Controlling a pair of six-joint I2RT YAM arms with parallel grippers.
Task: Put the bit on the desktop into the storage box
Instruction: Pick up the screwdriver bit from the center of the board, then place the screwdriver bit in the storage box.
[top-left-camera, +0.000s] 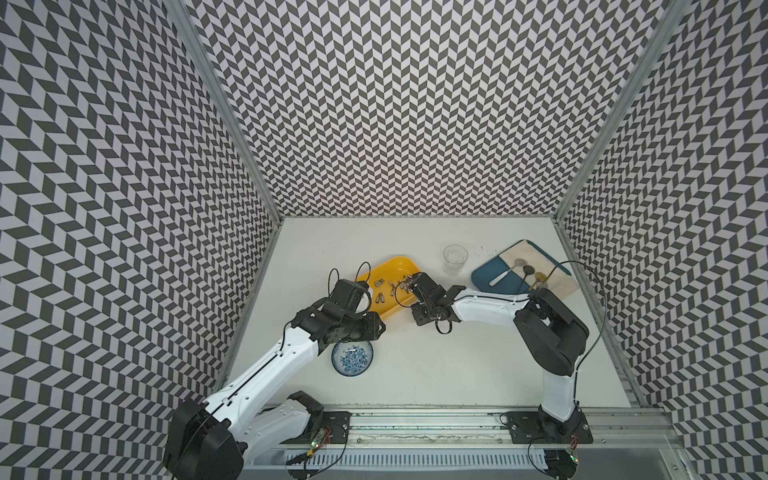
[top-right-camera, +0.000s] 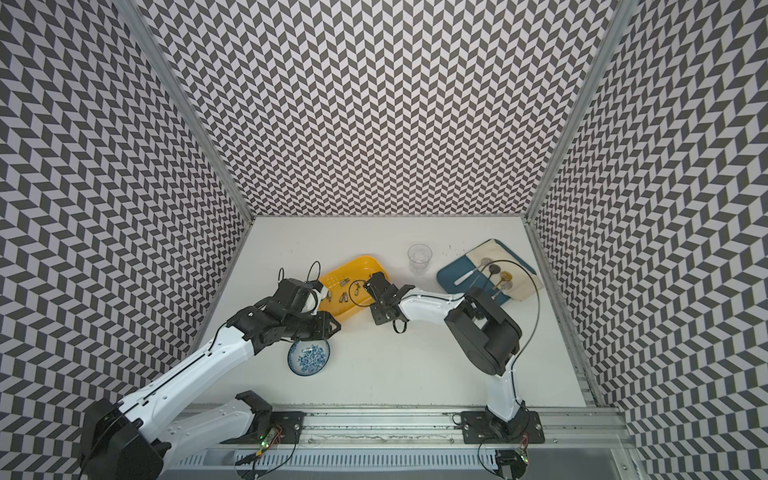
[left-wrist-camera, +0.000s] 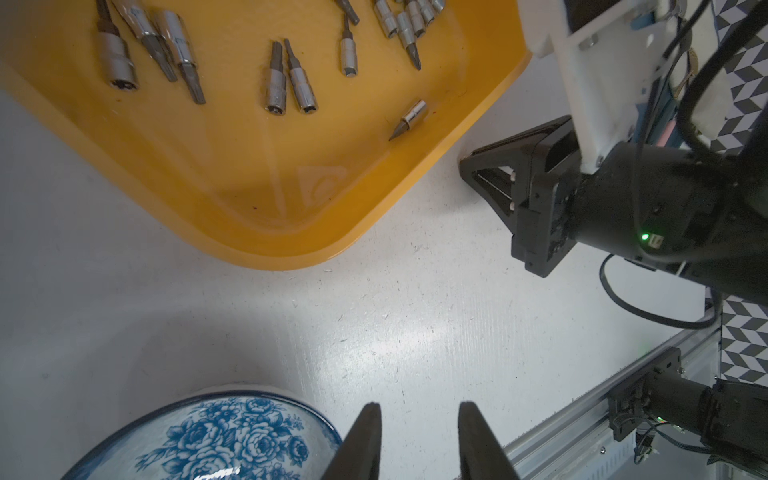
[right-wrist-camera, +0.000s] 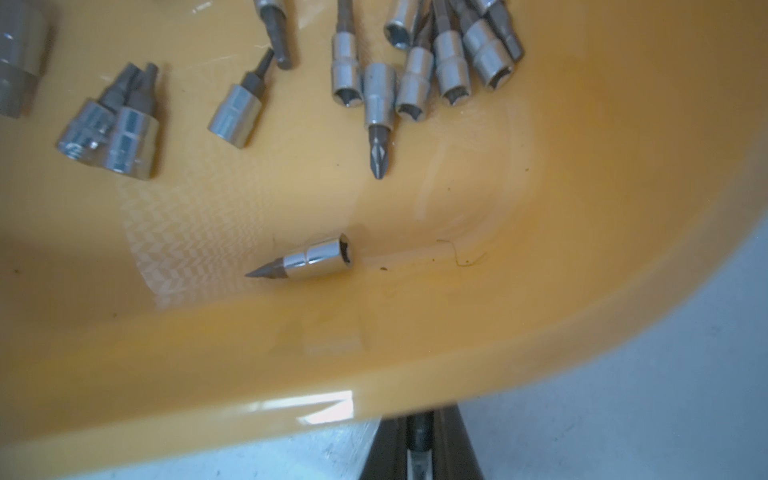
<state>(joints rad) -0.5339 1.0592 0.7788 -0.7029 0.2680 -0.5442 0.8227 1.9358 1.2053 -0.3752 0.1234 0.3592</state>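
The yellow storage box lies on the white desktop and holds several metal bits. My right gripper is at the box's right rim. It is shut on a bit, a dark shaft with a silver base between the fingers. The rim hides the very fingertips. My left gripper hangs over bare desktop beside the bowl. Its jaws stand a little apart with nothing between them. In both top views the left gripper is in plain sight.
A blue-and-white patterned bowl sits near the left arm. A clear glass stands behind the right arm. A dark-blue board with spoons and a cloth lies at the back right. The metal rail runs along the front.
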